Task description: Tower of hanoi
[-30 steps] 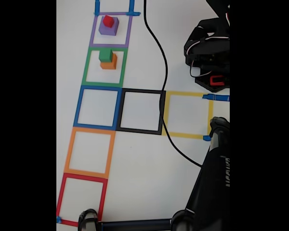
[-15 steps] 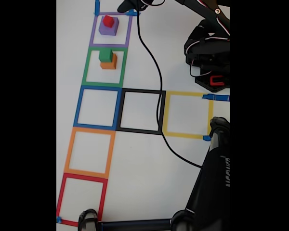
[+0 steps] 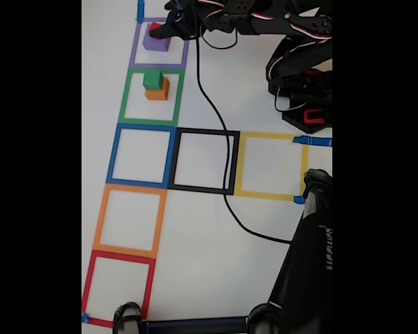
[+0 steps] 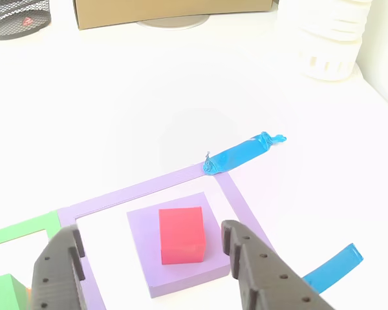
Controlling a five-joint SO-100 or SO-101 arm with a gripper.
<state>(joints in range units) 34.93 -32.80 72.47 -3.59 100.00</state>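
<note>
Tower of hanoi pieces stand as two short stacks on the white desk (image 3: 195, 229): the small red plain cube (image 4: 180, 234) sits on the largest, purple plain cube (image 4: 181, 266) inside the purple tape square outline (image 4: 149, 192), and in the fixed view the green plain cube (image 3: 152, 79) sits on the orange plain cube (image 3: 158, 90) inside the green tape square outline (image 3: 126, 97) next to it. The hand (image 4: 152, 274) is released, its two dark perforated fingers (image 4: 246, 255) spread to either side of the red cube and touching neither cube. Risk, as judged: the fingers also straddle the purple cube below, so a descent too low could close on or nudge the purple cube, or drag both; a slightly off-centre closing could tip the red cube off its base. The trailing black cable (image 3: 212, 118) crosses the black tape square outline (image 3: 203, 161) and could sweep over cells used later. The other view shows the finger spread and the clearances around the red cube, which the fixed view hides beneath the black arm (image 3: 251, 21); the fixed view alone shows the second stack whole, the row of blue, orange, red and yellow outlines, and the arm's base (image 3: 303, 90).
</note>
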